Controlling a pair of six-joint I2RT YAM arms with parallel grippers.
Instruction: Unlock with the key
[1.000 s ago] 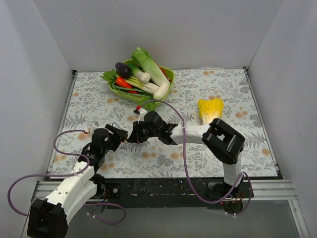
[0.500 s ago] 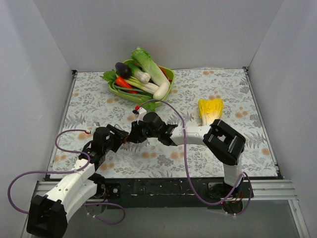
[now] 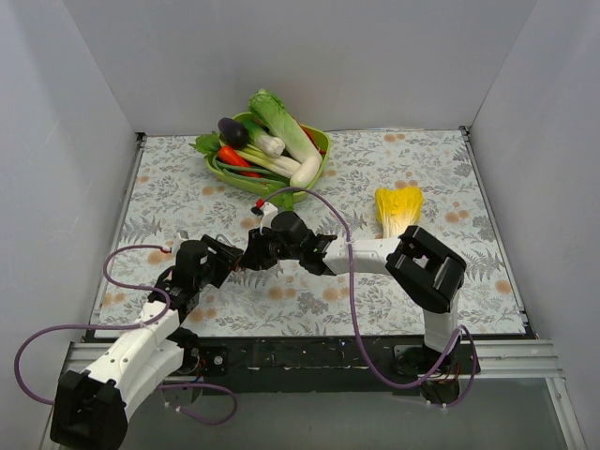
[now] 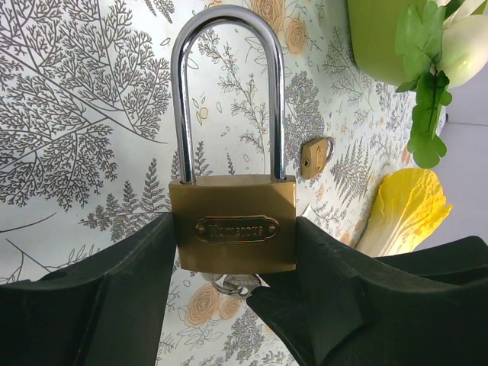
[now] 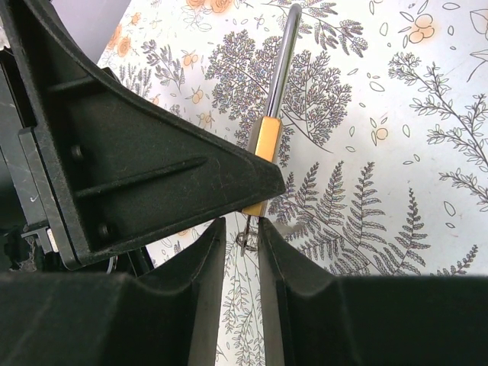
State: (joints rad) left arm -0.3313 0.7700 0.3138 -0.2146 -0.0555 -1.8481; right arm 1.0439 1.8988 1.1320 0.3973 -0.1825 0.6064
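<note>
Key (image 4: 235,286) sat at the underside of the larger brass padlock (image 4: 233,202), left of centre toward the near edge of the desk (image 3: 469,281). Left hand (image 4: 236,232) was clamped on the padlock body. Right hand (image 5: 242,229) stood narrow about the key; firm contact could not be confirmed.

Risk: an off-axis turn could twist the padlock in its grip or drop the key onto the patterned desk.

Left wrist view showed the shackle (image 4: 229,46) seated. Only the right wrist view showed edge-on alignment. The top view hid both.
</note>
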